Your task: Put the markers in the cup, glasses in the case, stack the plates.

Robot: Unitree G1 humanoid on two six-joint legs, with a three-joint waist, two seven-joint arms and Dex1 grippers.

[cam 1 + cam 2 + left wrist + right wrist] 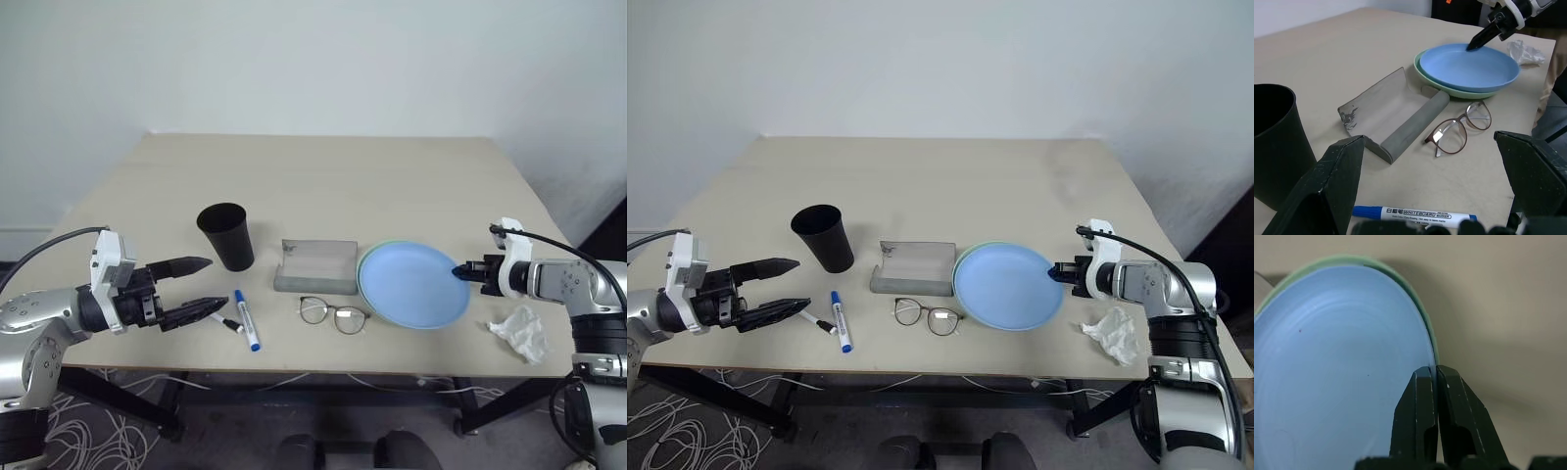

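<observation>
The light blue round plate (413, 284) already sits on the pale mint green plate (1426, 320) near the front edge of the beige table (323, 176), toward its right side, and the right gripper (462, 272) has its two black fingers pressed together on the blue plate's right rim. If that pinch drags as the arm leaves, the top plate could slide off centre or nudge the open grey felt-like case (315, 265) touching the stack's left side. The thin wire-framed glasses (334, 314) lie just in front of the case, near the front edge, so a clumsy sweep could push them off. The left gripper (201, 284) is spread wide above the blue-capped white marker (247, 319) and the thinner black-capped marker (227, 323), just beside the black tapered plastic cup (226, 235); a careless closing could roll a marker off the front edge or tip the cup.
</observation>
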